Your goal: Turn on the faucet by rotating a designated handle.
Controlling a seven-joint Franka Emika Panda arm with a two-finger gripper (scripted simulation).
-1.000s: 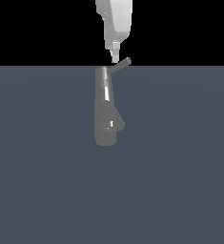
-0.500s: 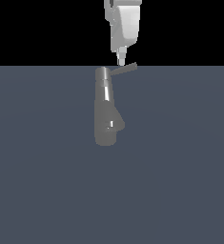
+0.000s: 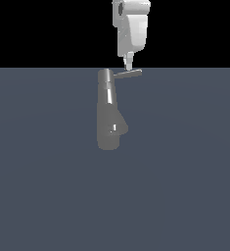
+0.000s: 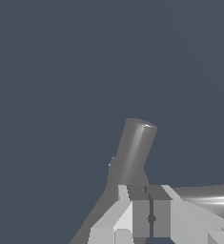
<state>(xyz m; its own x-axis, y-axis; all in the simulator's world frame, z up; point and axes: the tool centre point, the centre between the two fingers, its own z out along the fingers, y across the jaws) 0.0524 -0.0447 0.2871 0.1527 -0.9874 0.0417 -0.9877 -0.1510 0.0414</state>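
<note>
I hold the gripper (image 3: 128,65) on the handle (image 3: 128,74) — fingers look pressed together. Faucet (image 3: 108,115) rigid, glossy, slippery — I'd push near the rod's tip.

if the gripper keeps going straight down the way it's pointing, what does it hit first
Most likely the handle. In the exterior view the gripper points downward with its tip just above the rod, partway along it from the faucet. Depth is unclear from that view, so it might pass beside it.

The exterior view's top edge cuts off the arm above the gripper (image 3: 128,62), whose fingertips look too small to tell whether parted, while the wrist view hides the faucet (image 4: 132,152) base behind the fingers (image 4: 141,217).
</note>
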